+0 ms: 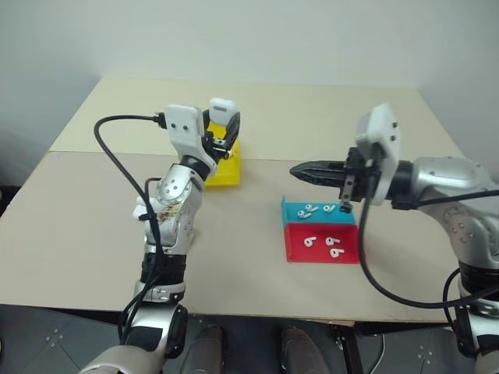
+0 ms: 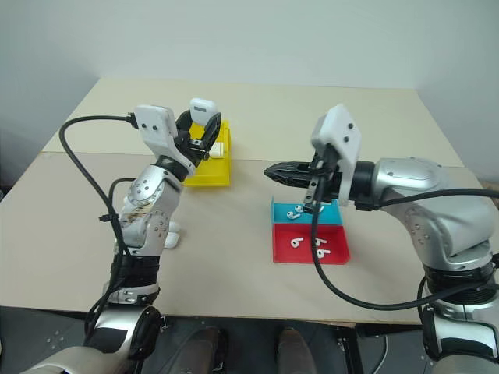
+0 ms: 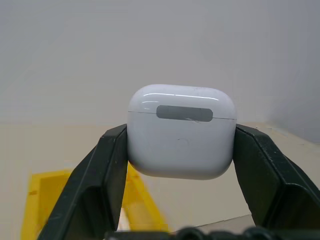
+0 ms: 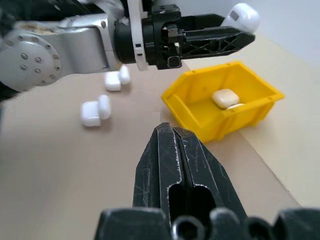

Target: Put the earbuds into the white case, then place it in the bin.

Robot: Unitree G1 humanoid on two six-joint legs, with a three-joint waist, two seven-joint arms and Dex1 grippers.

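Observation:
My left gripper (image 1: 223, 126) is shut on the white case (image 1: 222, 109), lid closed, and holds it in the air over the far end of the yellow bin (image 1: 224, 173). In the left wrist view the case (image 3: 181, 132) sits squeezed between both black fingers. Another white case (image 4: 224, 97) lies inside the bin (image 4: 200, 117). Several earbuds (image 1: 309, 241) lie in the teal-and-red tray (image 1: 296, 251). My right gripper (image 1: 295, 170) is shut and empty, pointing left above the table between tray and bin.
Two white cases (image 4: 95, 112) with lids open sit on the table near my left arm. The table's front edge (image 1: 257, 313) runs close below the tray. A seam crosses the tabletop beneath the bin.

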